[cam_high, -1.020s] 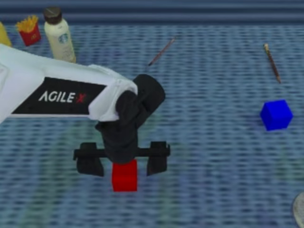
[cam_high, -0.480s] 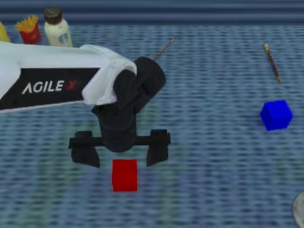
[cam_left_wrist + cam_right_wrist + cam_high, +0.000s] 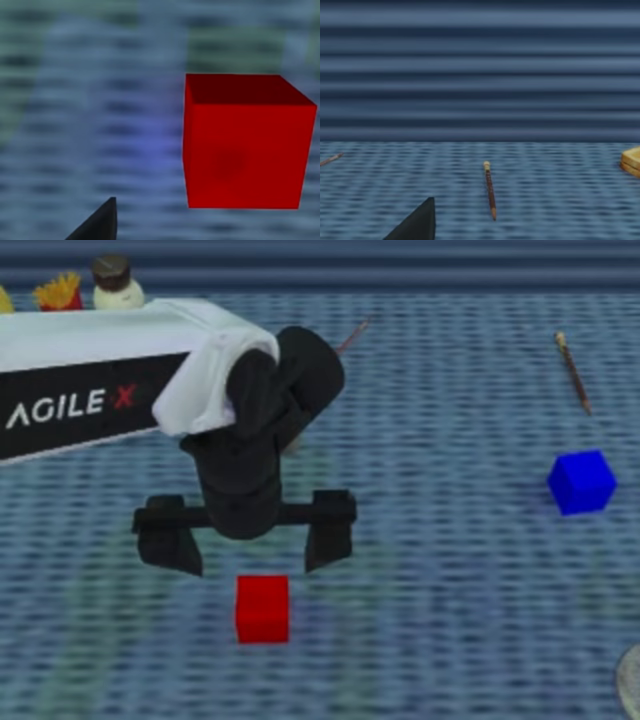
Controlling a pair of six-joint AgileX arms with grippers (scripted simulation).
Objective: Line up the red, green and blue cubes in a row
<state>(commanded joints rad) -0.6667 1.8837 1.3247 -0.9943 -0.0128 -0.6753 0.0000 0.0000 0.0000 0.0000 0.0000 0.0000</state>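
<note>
The red cube (image 3: 262, 608) (image 3: 247, 145) rests on the blue mat near the front, left of centre. My left gripper (image 3: 250, 562) hovers just behind it, open, its fingers spread wider than the cube with nothing between them. One dark fingertip (image 3: 100, 225) shows in the left wrist view, apart from the cube. The blue cube (image 3: 581, 481) sits alone at the right. The green cube is out of view. My right arm is outside the top view; one of its fingertips (image 3: 417, 225) shows at the edge of its wrist view, spread wide over bare mat.
A pencil (image 3: 573, 370) (image 3: 490, 190) lies at the back right, and another pencil (image 3: 348, 338) pokes out from behind the left arm. A bottle (image 3: 115, 282) and fries carton (image 3: 58, 292) stand at the back left. A grey round edge (image 3: 632, 680) sits at the front right.
My left gripper has drawn back and risen from the red cube, which earlier lay partly beneath it. The cube stays put. The blue cube has not moved.
</note>
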